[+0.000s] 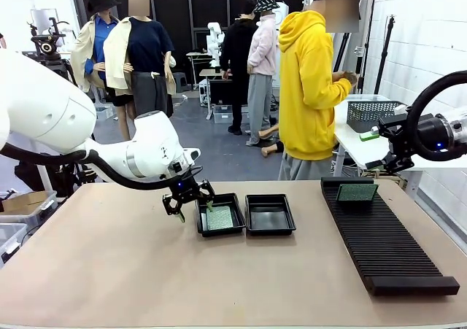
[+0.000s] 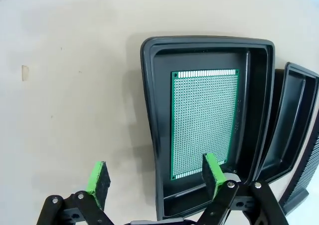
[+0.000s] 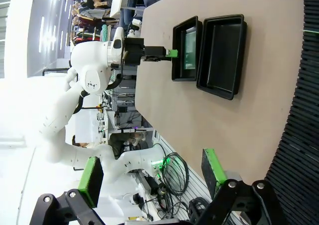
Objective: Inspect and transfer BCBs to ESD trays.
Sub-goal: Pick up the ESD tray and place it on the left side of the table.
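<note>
The left gripper (image 1: 194, 209), jaws spread wide, hangs over the left rim of a shallow glossy black plastic tray (image 1: 219, 233). Flat on its floor lies a thin green rectangular circuit board (image 2: 204, 122), gridded with tiny holes. A matching tray (image 1: 270, 231) sits just beside. A second green board (image 1: 357, 192) stands in the long black ribbed rack (image 1: 387, 249). The right gripper (image 3: 152, 174) hovers open, far right.

You're looking at glossy white, rounded shells on the left arm (image 1: 146, 154), with a black cable (image 1: 44, 156) running beneath. The left gripper (image 2: 154, 177) and right gripper (image 3: 152, 175) are black linkages with silver pivot screws and bright green pads (image 2: 97, 182).
</note>
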Action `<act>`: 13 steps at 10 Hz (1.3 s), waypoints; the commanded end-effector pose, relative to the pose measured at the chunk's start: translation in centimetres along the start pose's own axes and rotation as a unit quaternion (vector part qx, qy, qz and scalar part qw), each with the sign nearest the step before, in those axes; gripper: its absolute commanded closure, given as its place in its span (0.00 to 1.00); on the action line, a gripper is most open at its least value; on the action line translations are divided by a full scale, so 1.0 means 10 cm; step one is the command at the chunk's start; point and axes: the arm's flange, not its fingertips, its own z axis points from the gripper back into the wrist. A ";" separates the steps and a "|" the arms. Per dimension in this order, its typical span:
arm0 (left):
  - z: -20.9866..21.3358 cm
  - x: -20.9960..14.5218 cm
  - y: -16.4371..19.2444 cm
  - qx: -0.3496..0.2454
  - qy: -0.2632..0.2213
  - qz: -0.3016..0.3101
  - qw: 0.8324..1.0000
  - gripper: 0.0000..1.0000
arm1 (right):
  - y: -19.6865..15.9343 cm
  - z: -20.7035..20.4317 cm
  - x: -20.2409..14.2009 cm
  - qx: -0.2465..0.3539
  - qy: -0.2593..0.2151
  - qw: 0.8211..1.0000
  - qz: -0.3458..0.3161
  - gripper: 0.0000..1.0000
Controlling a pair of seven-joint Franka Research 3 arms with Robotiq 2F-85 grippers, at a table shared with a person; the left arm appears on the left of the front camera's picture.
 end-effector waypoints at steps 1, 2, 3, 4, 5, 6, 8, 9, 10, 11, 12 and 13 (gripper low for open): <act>-0.03 0.04 -0.01 -0.004 0.000 -0.008 1.000 0.16 | 0.03 -0.01 0.00 -0.013 0.000 1.000 -0.008 0.00; -0.04 0.04 -0.01 -0.006 0.001 -0.008 1.000 0.26 | 0.03 -0.01 0.00 -0.013 0.000 1.000 -0.008 0.00; -0.04 0.04 -0.02 -0.009 0.003 -0.013 1.000 0.39 | 0.03 -0.01 0.00 -0.013 0.000 1.000 -0.008 0.00; -0.05 0.04 -0.02 -0.012 0.003 -0.019 1.000 0.55 | 0.03 -0.01 0.00 -0.013 0.000 1.000 -0.008 0.00; -0.04 0.05 -0.03 -0.014 0.000 -0.023 1.000 0.75 | 0.03 -0.01 0.00 -0.013 0.000 1.000 -0.008 0.00; -0.05 0.05 -0.03 -0.015 0.001 -0.024 1.000 0.94 | 0.03 -0.01 0.00 -0.013 0.000 1.000 -0.008 0.00; -0.06 0.05 -0.03 -0.017 0.007 -0.026 0.999 1.00 | 0.03 -0.01 0.00 -0.013 0.000 1.000 -0.008 0.00; -0.05 0.06 -0.02 -0.018 0.014 -0.029 0.999 1.00 | 0.03 -0.01 0.00 -0.013 0.000 1.000 -0.008 0.00; -0.04 0.06 -0.01 -0.022 0.017 -0.029 0.999 1.00 | 0.03 -0.01 0.00 -0.013 0.000 1.000 -0.008 0.00; -0.04 0.00 -0.03 -0.003 0.004 -0.019 1.000 1.00 | 0.03 -0.01 0.00 -0.013 0.000 1.000 -0.008 0.00; -0.04 0.00 -0.03 -0.003 0.004 -0.019 1.000 1.00 | 0.03 -0.01 0.00 -0.013 0.000 1.000 -0.008 0.00; -0.04 0.00 -0.03 -0.003 0.004 -0.019 1.000 1.00 | 0.03 -0.01 0.00 -0.013 0.000 1.000 -0.008 0.00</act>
